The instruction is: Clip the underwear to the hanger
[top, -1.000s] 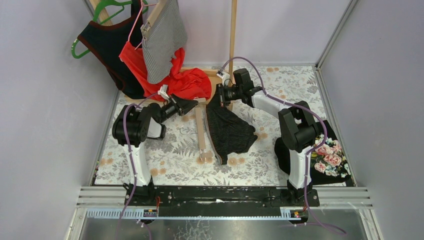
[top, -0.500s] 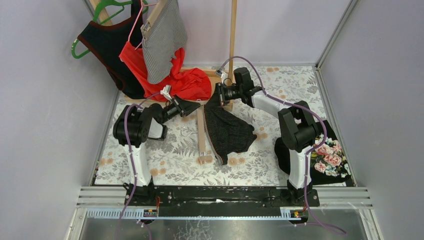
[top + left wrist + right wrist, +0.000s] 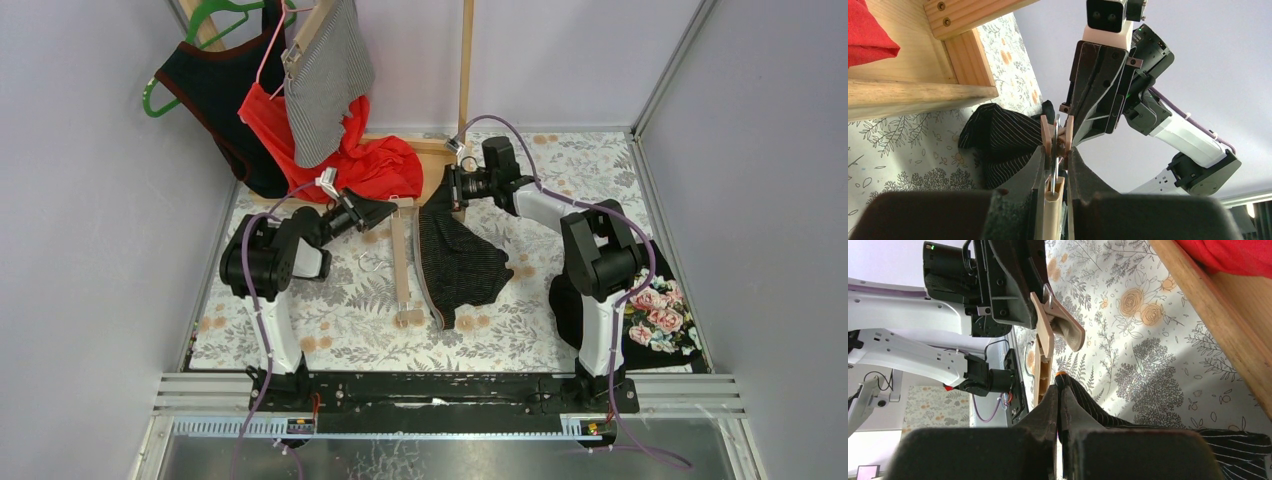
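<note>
Left hand (image 3: 1054, 151) pinching hanger clip (image 3: 1045, 132), right hand (image 3: 1059, 386) gripping striped underwear (image 3: 455, 258)

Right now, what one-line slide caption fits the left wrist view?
Left tool pinches the hanger's wooden clip while the right tool holds the striped underwear right beside it.

Top view: striped garment (image 3: 325, 80) and wooden post (image 3: 465, 60) run off the upper edge; floral cloth (image 3: 655, 315) lies partly behind the right arm (image 3: 600, 265). Left wrist view: left gripper (image 3: 1055, 152) covers the lower part of the clip (image 3: 1045, 135); whether its mouth touches the underwear (image 3: 998, 140) cannot be told. Right wrist view: underwear runs off the bottom edge; right gripper (image 3: 1059, 385) out of focus near the lens.
</note>
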